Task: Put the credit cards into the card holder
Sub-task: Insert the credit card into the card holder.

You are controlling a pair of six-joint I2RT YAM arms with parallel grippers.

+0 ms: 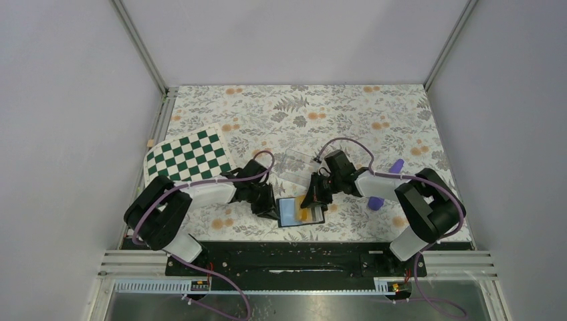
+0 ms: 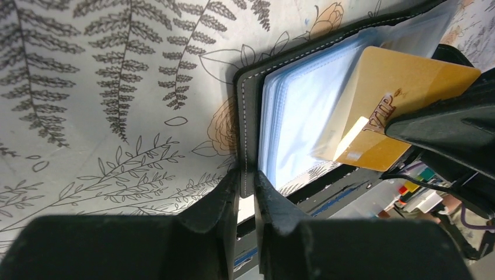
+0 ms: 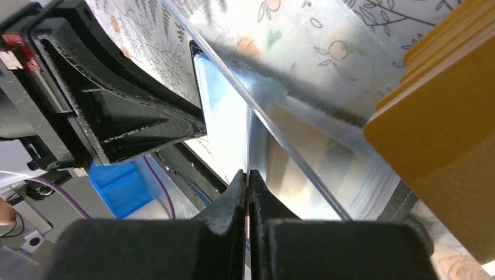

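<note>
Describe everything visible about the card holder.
The card holder is a black stitched wallet lying open on the floral table near its front edge, pale blue-grey pockets facing up. The left end effector pinches its edge. The right end effector holds an orange-yellow credit card slanted over the pockets.

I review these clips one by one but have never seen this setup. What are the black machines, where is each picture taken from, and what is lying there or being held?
Two robot arms are bolted at the near edge of a floral table. One picture looks down from overhead; the other two come from cameras on each wrist.

The left gripper pinches the edge of the open black card holder, holding it steady. The right gripper is shut on a thin clear pocket sheet, with an orange-yellow credit card lying partly on the holder's pale pockets.

Also there: a green checkered board, a clear plastic box and a purple cylinder.
</note>
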